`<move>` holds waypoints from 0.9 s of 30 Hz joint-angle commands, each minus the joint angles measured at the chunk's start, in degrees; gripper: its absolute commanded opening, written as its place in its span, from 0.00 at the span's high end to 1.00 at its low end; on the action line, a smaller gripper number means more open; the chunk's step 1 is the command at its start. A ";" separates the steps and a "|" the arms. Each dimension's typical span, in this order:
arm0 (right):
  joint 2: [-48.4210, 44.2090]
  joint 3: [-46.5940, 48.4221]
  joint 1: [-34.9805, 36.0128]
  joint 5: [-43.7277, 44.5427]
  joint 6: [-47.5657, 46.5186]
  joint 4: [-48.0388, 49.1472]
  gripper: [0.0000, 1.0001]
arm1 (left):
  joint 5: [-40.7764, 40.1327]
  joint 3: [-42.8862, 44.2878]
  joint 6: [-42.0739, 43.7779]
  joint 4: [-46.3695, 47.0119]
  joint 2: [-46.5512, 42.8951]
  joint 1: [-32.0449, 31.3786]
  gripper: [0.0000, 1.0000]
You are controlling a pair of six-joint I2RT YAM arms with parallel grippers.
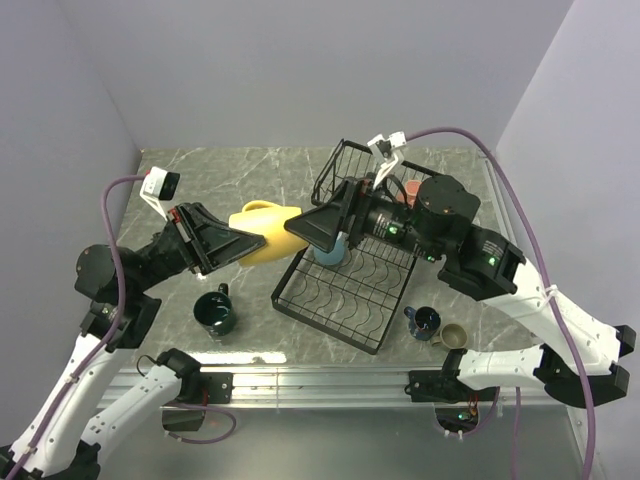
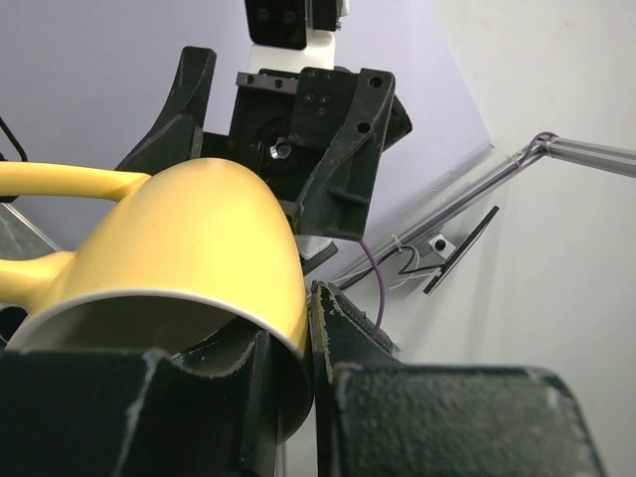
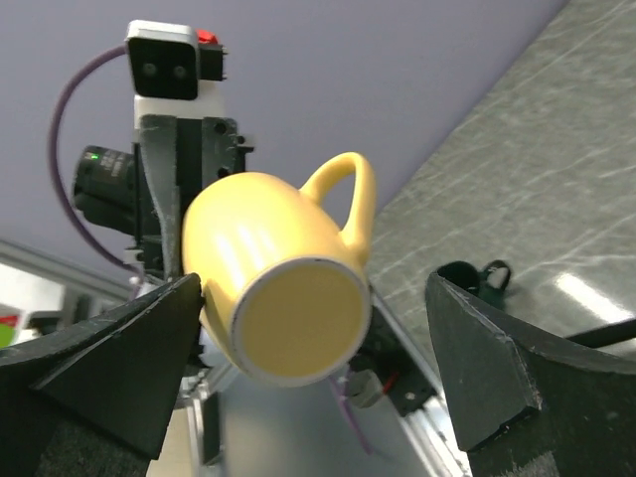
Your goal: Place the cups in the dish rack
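Scanning the veined grey marble-look table between matte lilac walls, we saw the left gripper clamping a glossy, rounded, probably ceramic yellow mug, the right gripper splayed.

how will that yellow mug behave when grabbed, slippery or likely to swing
The yellow mug looks glazed and glossy, so probably slippery. It seems rigid ceramic, likely chipping if dropped. Held only by the rim in the left pincer, it may pivot when nudged.

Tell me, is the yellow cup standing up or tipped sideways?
Sideways. The left gripper holds the yellow cup in the air, its round bottom facing the right wrist camera.
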 commanded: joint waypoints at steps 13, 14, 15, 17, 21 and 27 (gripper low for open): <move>-2.12 -9.55 -0.03 -9.23 12.66 20.82 0.00 | -1.68 -0.95 -3.40 14.86 0.54 -0.13 1.00; -2.47 -9.90 -0.11 -8.79 12.74 21.09 0.00 | -1.67 -1.12 -3.40 14.95 0.54 -0.13 1.00; -3.00 -10.43 -0.12 -8.17 12.66 21.18 0.00 | -1.67 -1.21 -3.48 14.95 0.54 -0.13 0.99; -3.53 -11.31 -0.03 -6.51 12.83 21.18 0.00 | -1.50 -1.65 -3.66 15.47 0.54 -0.05 0.99; -3.88 -12.02 -0.12 -5.00 13.80 22.06 0.03 | -1.50 -2.44 -4.01 15.65 0.45 -0.13 0.99; -2.13 -11.14 -0.12 -5.53 14.24 23.02 0.06 | -1.50 -1.91 -2.52 13.81 0.63 -0.13 0.99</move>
